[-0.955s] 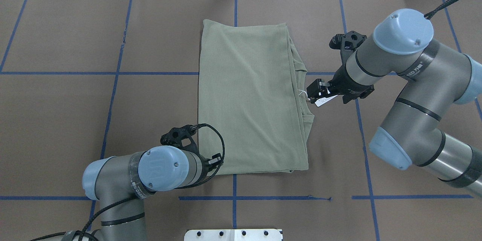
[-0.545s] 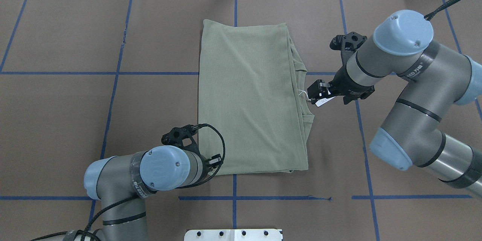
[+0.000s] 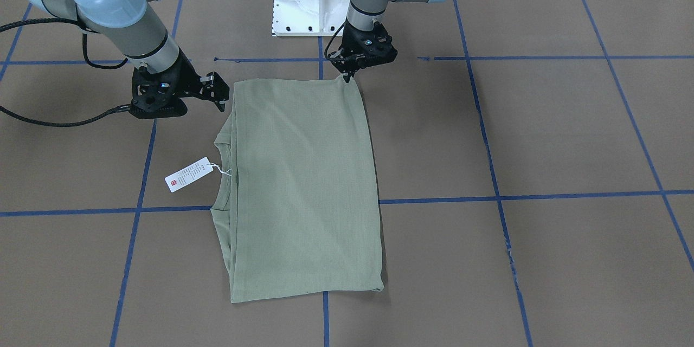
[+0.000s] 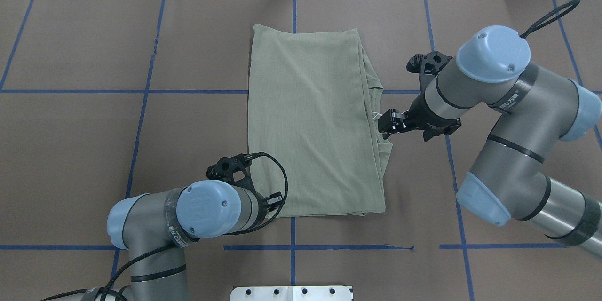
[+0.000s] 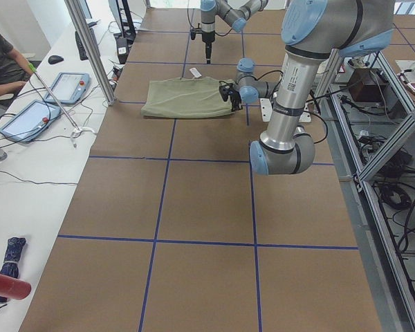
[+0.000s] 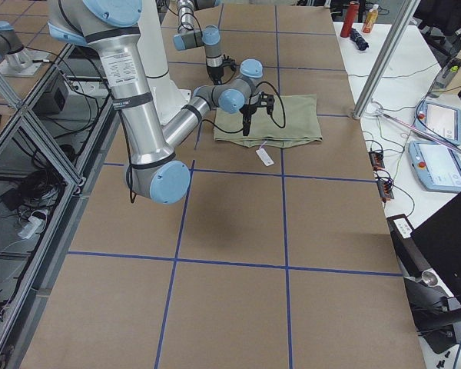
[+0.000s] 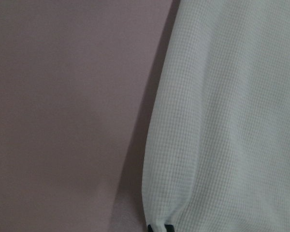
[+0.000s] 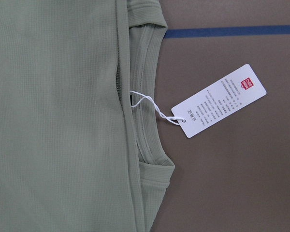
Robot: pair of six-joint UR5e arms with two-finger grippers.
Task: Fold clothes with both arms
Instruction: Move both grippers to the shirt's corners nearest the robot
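The sage-green shirt [image 4: 310, 122] lies folded into a tall rectangle in the middle of the table, also seen from the front [image 3: 303, 184]. Its collar and white hang tag [image 8: 217, 107] face the robot's right; the tag [image 3: 188, 174] rests on the table beside the collar. My right gripper [image 4: 386, 123] hovers open above the collar edge and hides the tag from overhead. My left gripper [image 3: 348, 77] points down at the shirt's near left corner. Its fingertips [image 7: 154, 227] sit close together right at the hem, apparently pinching the cloth [image 7: 232, 121].
The white pedestal base [image 3: 312, 0] stands just in front of the shirt's near edge. Blue tape lines [image 4: 141, 91] grid the brown table. At the far end, a side bench holds tablets [image 5: 28, 117] and cables, with a person [image 5: 3, 59] seated there.
The right gripper has shifted slightly left and nearer, still over the collar edge. The left arm has barely moved, but its gripper has closed at the shirt's corner.
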